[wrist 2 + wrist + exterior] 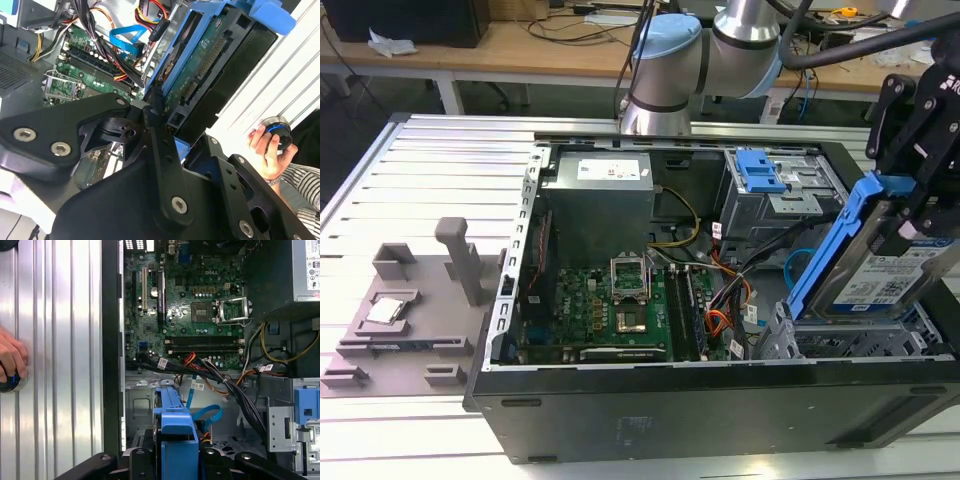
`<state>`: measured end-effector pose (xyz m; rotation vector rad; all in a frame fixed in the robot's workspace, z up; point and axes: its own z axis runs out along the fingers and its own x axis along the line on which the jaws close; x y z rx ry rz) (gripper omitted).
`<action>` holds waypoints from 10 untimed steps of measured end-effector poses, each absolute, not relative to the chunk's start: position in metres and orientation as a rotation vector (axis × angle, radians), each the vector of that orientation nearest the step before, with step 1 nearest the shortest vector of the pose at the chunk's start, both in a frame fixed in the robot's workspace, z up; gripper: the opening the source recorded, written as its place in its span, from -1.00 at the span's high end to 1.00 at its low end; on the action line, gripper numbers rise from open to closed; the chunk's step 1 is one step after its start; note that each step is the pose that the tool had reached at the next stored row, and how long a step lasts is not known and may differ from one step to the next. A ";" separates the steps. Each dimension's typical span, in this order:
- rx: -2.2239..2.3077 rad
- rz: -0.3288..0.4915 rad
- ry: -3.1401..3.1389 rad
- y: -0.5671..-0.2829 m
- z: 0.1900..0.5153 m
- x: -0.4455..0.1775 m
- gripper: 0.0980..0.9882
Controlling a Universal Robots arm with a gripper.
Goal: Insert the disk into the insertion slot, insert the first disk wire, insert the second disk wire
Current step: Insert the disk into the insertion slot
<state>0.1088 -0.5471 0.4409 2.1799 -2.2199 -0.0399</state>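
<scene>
Disk [892, 282], framed by its blue bracket [835, 245], hangs tilted just over the insertion slot [782, 340] at the exterior view's right end of the open computer case [620, 400]; the gripper [918, 218] is clamped on its upper end

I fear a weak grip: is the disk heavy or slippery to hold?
Probably heavy for its size: the disk looks like a solid metal block, and the gripper holds it tilted by one end. Its blue bracket seems smooth plastic, so it may slip a little. Likely stiff: no bend shows.
</scene>
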 end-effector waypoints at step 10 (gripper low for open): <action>2.180 -0.040 -2.220 -0.545 0.424 0.109 0.40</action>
